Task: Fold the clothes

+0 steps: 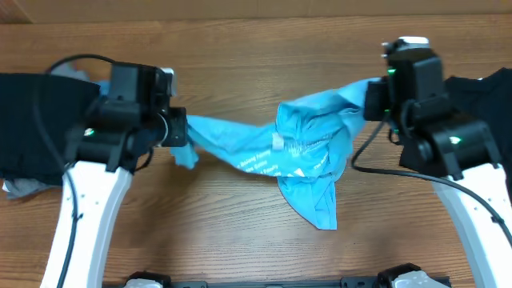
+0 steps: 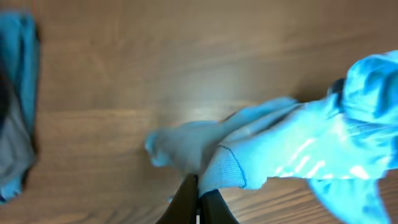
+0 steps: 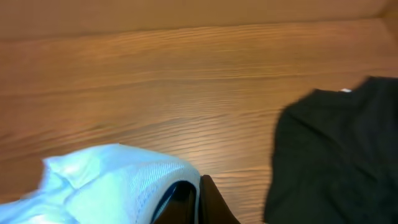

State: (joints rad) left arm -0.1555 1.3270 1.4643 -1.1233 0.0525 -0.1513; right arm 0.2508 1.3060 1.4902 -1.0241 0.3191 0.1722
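A light sky-blue T-shirt with white lettering hangs stretched between my two arms over the wooden table, its bunched middle sagging toward the front. My left gripper is shut on the shirt's left end; in the left wrist view the dark jaws pinch a hemmed edge of the blue cloth. My right gripper is shut on the right end; the right wrist view shows pale blue fabric wrapped over one finger. More clothes lie at both sides.
A black garment with grey and blue cloth under it lies at the left edge, also the blue-grey pile. Another black shirt lies at the right edge, seen as black cloth. Bare wooden table in front.
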